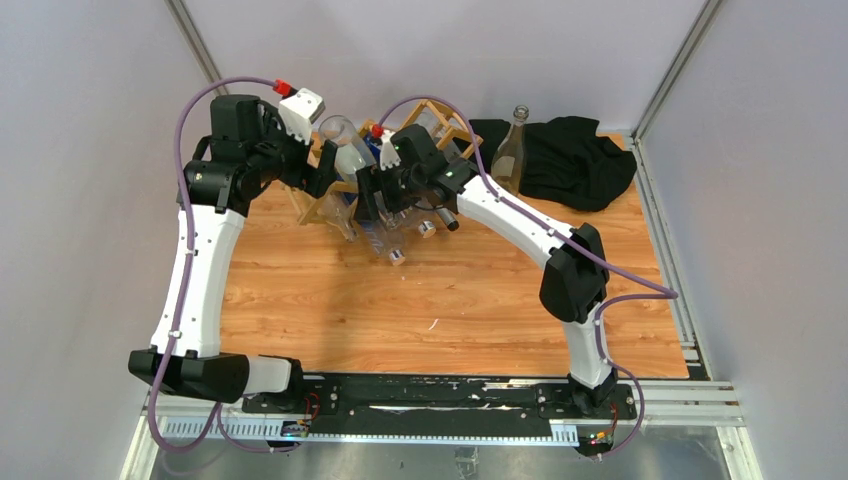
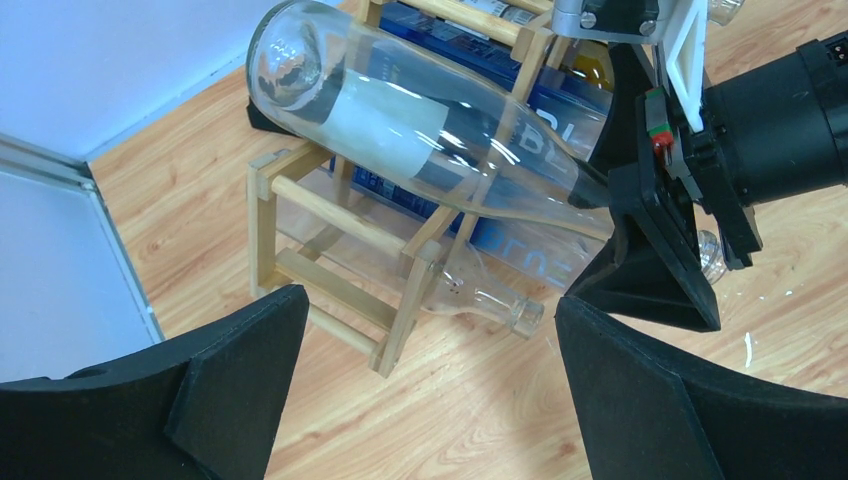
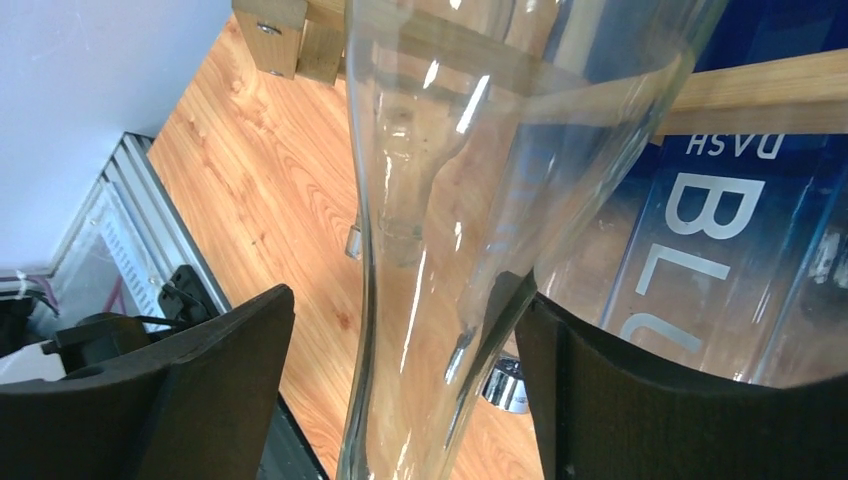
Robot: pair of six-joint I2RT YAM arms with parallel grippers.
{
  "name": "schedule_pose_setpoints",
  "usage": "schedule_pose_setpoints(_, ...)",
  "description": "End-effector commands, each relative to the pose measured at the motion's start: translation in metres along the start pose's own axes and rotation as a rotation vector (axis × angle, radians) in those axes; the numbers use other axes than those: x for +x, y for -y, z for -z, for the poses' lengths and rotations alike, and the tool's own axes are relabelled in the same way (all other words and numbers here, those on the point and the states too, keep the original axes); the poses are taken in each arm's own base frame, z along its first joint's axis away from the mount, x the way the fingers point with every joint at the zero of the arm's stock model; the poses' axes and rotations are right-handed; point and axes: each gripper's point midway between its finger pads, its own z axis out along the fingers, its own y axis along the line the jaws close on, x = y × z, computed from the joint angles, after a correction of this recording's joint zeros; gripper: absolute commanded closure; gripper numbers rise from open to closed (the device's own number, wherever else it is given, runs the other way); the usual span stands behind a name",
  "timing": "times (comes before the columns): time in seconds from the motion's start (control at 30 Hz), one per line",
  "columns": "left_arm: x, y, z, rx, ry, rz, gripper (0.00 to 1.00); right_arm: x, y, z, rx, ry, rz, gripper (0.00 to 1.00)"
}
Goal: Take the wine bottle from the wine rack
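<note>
Two claws parked at rack (image 2: 262, 225), far side of worktop (image 1: 450, 300). Clear wine bottle (image 2: 400, 120) laid tilted across rack top, neck pointed at right arm. Neck straddled by right claw (image 3: 400, 295), gap left on one side, not clamped. Nothing held by left claw (image 2: 430, 310), spread wide over rack's end.
</note>
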Motion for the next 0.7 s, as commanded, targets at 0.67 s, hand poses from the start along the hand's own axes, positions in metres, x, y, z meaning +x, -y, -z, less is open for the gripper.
schedule_pose_setpoints(0.67,0.010,0.008,0.008,0.037,-0.001,-0.047,0.00,-0.013,0.003,0.000,-0.166,0.054,-0.196,0.36)
